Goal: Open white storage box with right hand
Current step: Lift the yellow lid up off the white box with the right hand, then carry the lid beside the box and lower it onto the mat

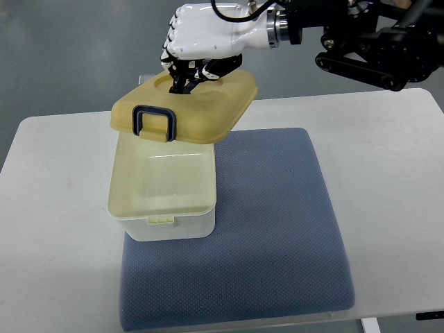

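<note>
Your right hand [198, 52], white-shelled with dark fingers, comes in from the far right and has its fingers curled into the recess on top of the cream plastic lid [186, 107], gripping it there. The lid sits lifted and skewed over the far end of the white storage box [163, 191], its dark latch handle [154, 123] hanging toward you, so the box interior already shows empty. The box rests on the left far part of the blue-grey fabric mat [277, 229], which lies on the white worktop [395, 180], likely to stop sliding. No left hand shows.
</note>
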Controlling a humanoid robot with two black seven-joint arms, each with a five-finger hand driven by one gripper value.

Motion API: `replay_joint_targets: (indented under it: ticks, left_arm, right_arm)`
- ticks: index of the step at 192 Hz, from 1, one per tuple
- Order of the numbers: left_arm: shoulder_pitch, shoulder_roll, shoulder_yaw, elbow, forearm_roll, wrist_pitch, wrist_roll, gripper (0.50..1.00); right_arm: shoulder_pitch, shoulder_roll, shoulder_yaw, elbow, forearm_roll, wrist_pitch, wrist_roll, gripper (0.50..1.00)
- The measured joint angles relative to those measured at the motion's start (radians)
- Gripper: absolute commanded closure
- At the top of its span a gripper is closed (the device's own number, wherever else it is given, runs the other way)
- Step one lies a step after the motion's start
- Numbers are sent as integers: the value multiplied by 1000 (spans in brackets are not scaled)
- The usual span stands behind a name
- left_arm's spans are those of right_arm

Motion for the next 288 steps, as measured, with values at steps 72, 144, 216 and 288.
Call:
replay_joint_targets:
  ticks: [72, 144, 216, 288]
  left_arm:
    - [0, 0, 0, 0, 0, 0, 0, 500]
    - [0, 0, 0, 0, 0, 0, 0, 500]
    - [0, 0, 0, 0, 0, 0, 0, 500]
    - [0, 0, 0, 0, 0, 0, 0, 500]
  right_arm:
    - [-194, -244, 55, 0, -7, -37, 0, 1000]
    - [-410, -260, 56, 0, -18, -201, 0, 1000]
    - [-518, -206, 52, 2, -39, -312, 0, 1000]
    - [-574, -146, 51, -1, -46, -314, 0, 701]
